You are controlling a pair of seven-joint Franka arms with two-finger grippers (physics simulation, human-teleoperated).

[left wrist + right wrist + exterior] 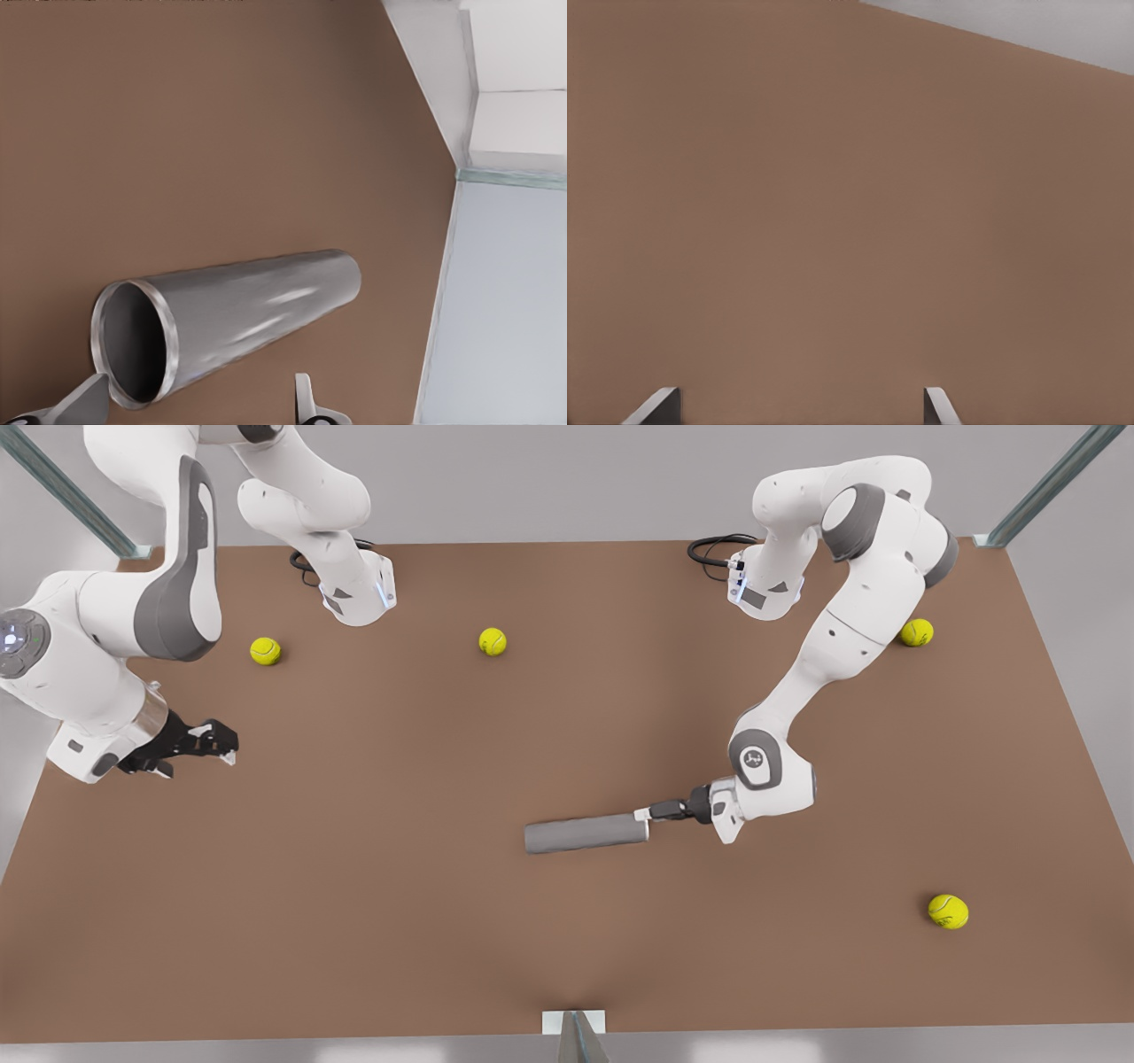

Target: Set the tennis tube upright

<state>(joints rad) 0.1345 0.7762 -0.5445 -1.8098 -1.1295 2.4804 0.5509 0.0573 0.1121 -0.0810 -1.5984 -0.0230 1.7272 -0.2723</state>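
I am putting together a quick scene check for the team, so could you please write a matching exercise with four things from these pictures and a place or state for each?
Things:
1. tennis tube
2. left tool
3. right tool
4. table

Places or states:
A. open above bare brown surface, at the front view's left, waiting
B. lying on its side, not upright
C. brown, with four yellow balls scattered on it
D. open at the tube's open end, at the front view's right

Pairs: 1-B, 2-D, 3-A, 4-C
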